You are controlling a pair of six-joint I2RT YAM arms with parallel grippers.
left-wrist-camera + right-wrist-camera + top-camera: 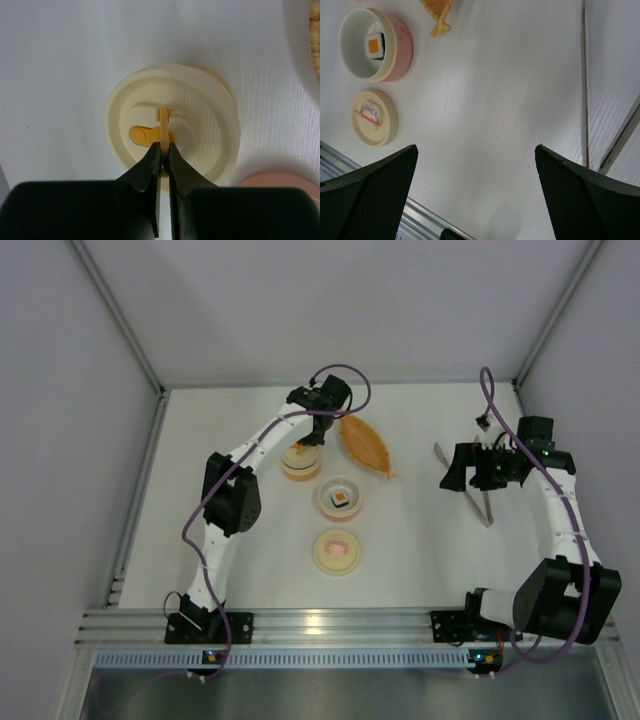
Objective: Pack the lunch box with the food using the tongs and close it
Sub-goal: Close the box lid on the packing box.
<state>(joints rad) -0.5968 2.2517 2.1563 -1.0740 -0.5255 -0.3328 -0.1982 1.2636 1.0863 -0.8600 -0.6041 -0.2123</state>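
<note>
Left wrist: left gripper [162, 148] pinched shut on the thin orange handle [163, 120].
A skewed lift could slip that tab and drop the cream lid [172, 95]. Right gripper [475, 150] gapes empty, tongs [484, 510] lying just beside it, sushi roll [374, 45] in the pink bowl [402, 47].

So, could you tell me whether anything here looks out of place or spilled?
Nothing is spilled or damaged. One oddity: the left gripper pinches the handle of the cream lid, while the pink bowl holding the sushi roll stands apart, uncovered.
</note>
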